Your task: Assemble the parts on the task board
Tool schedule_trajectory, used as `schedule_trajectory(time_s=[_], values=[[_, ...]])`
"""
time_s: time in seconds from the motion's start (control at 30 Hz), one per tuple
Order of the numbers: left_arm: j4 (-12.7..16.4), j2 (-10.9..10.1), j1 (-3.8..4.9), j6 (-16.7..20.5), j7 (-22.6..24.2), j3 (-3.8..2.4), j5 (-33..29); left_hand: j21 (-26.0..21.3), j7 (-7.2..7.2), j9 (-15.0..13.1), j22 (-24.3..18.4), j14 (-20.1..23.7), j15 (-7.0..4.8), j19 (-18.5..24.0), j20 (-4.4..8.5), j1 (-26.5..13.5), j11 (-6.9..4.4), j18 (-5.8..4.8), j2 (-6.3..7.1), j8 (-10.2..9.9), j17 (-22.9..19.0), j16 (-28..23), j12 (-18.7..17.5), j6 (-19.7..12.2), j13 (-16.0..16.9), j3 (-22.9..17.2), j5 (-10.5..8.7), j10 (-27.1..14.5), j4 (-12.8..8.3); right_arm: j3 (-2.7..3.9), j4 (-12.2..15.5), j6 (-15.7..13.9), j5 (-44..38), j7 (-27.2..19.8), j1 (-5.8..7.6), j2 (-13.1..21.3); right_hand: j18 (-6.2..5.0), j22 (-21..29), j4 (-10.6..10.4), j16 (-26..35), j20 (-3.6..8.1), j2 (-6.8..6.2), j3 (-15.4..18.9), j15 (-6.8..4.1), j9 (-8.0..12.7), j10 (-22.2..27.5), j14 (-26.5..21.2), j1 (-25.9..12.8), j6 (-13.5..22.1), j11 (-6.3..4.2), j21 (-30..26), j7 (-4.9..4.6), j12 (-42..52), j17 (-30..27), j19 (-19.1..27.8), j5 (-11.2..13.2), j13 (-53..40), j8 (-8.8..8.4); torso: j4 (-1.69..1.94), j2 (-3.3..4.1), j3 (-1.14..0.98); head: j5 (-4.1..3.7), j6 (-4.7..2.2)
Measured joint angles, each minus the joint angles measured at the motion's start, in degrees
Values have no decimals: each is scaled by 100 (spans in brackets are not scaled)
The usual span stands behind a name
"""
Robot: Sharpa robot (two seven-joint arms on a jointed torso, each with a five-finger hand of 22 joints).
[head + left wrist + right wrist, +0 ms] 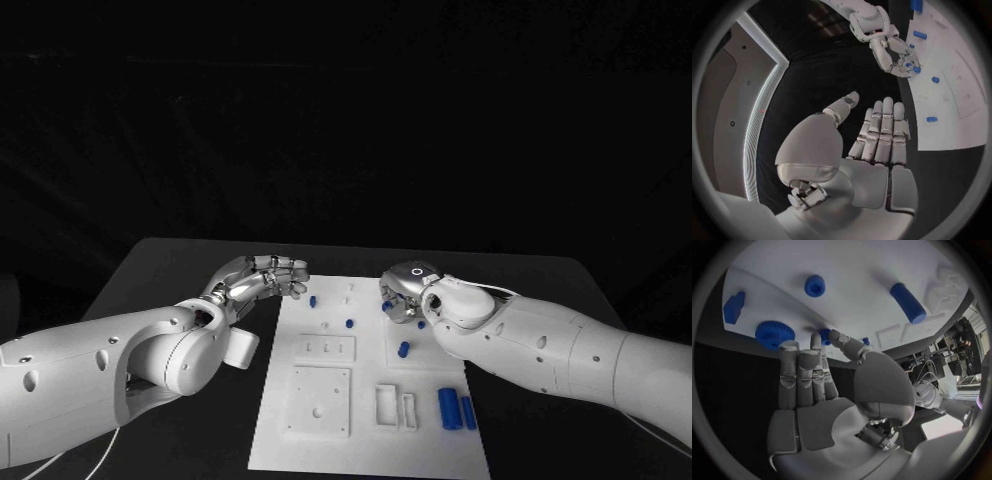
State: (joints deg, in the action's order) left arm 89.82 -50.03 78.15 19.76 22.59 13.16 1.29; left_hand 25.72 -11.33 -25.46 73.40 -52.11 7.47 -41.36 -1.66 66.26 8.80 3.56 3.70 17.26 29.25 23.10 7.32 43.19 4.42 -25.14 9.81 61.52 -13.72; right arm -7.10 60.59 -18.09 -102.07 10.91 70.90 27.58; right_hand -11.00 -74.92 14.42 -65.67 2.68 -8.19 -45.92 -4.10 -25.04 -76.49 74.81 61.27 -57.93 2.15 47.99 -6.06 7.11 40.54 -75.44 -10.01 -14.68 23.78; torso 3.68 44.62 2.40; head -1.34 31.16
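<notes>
Head view: white task board [368, 400] on black table [173, 265], blue parts [450, 409] scattered across it. Left wrist view: left hand [876, 145] empty, fingers [886, 125] straight, side by side. Right wrist view: right hand [826, 390] fingers [801, 372] extended beside blue gear [774, 333]; grip cannot be told.

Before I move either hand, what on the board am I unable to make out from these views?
- Whether the right hand holds anything: in the head view its back hides the fingertips; in the right wrist view they show against the white task board beside a blue toothed wheel.
- The parts under that hand, head view: covered by it.
- The shape of the small blue pieces mid-board: too small.
</notes>
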Motion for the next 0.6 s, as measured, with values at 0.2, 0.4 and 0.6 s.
schedule_trajectory(time_s=[0.2, 0.4, 0.6], values=[[-3, -5, 0, 3, 0, 0, -1, 0, 0, 0, 0, 0, 0, 0, 0, 0, 0, -2, 0, 0, 6, 0, 0, 0, 0, -15, 0, 0, -15, 4, 66, -301, -35, 117, 0, 10, 0, 0, 31, -22, 16, -11, -18, -12, -33, -20, 11, -34, -36, -21, 36, 2, -3, -15, 19, -64, -82, -3, -4, 2, -1, 15, -19], [-10, -12, 1, 5, 0, 0, -1, 0, 0, 0, -1, 0, 0, 0, 0, 0, 0, -6, 0, 0, 5, 0, 0, 0, 0, -15, 0, 0, -15, 14, 110, -700, -122, 277, 0, -40, 0, 0, 49, -44, 17, -11, -63, -19, -73, -40, 19, -34, -41, -42, 65, -1, 19, -22, 23, -65, -130, -5, -9, 7, -8, 74, -91], [-60, -13, 5, 12, 0, -1, -1, 0, 0, 0, 6, 0, 0, 0, 0, 0, 0, -16, 0, 0, 11, 0, 0, 0, 1, -30, 0, 0, -30, 25, 88, -964, -337, 423, 1, -158, 2, 1, 59, -78, 18, -47, -132, -19, -93, -40, 19, -59, -69, -42, 93, -7, 19, -39, 22, -61, -178, -17, -12, 6, -6, 78, -154]])
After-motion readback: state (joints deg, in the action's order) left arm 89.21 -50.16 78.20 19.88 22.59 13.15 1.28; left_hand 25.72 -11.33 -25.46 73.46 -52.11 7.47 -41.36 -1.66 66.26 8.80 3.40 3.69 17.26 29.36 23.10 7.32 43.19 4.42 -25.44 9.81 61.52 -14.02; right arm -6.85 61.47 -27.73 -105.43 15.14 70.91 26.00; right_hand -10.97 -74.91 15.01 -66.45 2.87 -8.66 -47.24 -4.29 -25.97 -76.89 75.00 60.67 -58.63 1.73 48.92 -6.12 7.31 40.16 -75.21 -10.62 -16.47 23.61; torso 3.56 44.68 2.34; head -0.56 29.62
